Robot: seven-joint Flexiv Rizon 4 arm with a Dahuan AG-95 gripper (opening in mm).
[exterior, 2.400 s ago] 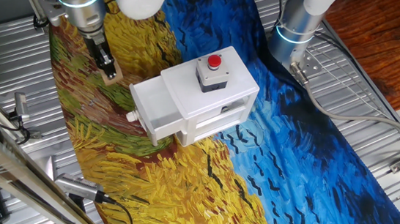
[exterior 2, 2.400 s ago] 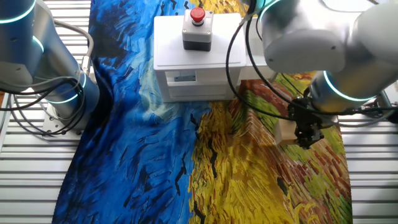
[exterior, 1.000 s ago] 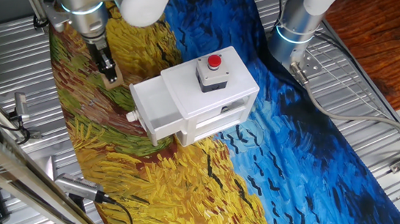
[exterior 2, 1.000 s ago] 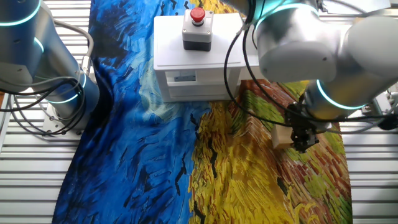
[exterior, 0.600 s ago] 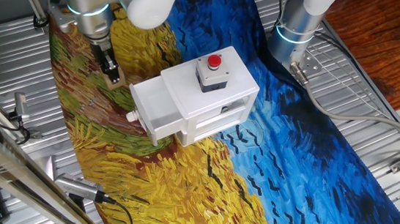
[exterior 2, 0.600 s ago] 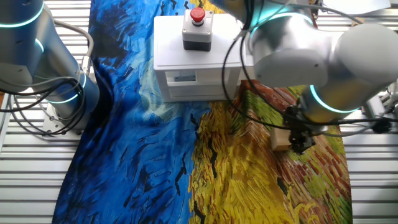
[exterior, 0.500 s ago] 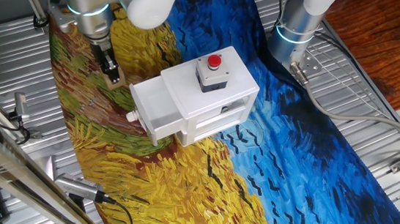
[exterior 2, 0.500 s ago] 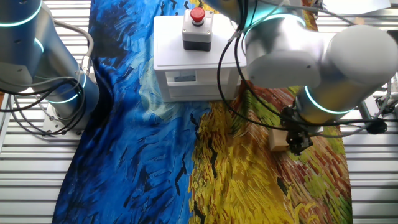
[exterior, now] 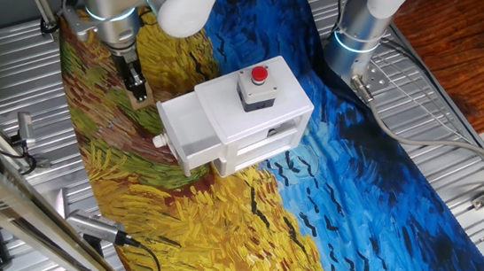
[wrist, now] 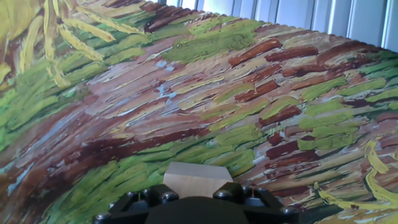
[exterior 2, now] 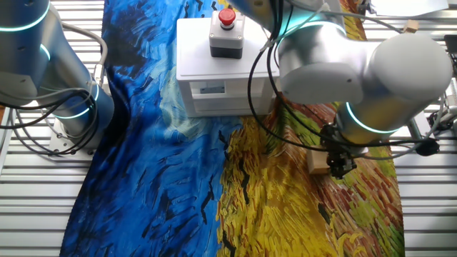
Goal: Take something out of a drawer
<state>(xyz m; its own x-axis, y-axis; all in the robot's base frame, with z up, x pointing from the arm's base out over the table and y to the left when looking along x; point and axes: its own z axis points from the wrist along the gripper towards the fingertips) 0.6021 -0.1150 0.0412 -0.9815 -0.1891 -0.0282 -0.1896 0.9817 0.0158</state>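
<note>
The white box [exterior: 258,110] stands mid-cloth with its drawer [exterior: 187,132] pulled out to the left, its knob [exterior: 160,140] at the front. My gripper [exterior: 136,87] is left of the drawer, low over the painted cloth, shut on the small tan block [exterior: 143,99]. In the other fixed view the gripper [exterior 2: 338,166] holds the block [exterior 2: 316,163] right of the box [exterior 2: 225,68]. In the hand view the block [wrist: 197,177] sits between my fingertips [wrist: 239,194], just above the cloth. I cannot tell whether it touches the cloth.
A red button [exterior: 258,75] on a grey base sits on the box top. A second arm's base [exterior: 359,31] stands behind the box. Metal tools [exterior: 95,226] lie at the cloth's left front edge. The slatted metal table [exterior: 456,129] surrounds the cloth.
My gripper, with the block in it, has shifted slightly toward the box and a little lower over the cloth. The drawer and box have not moved.
</note>
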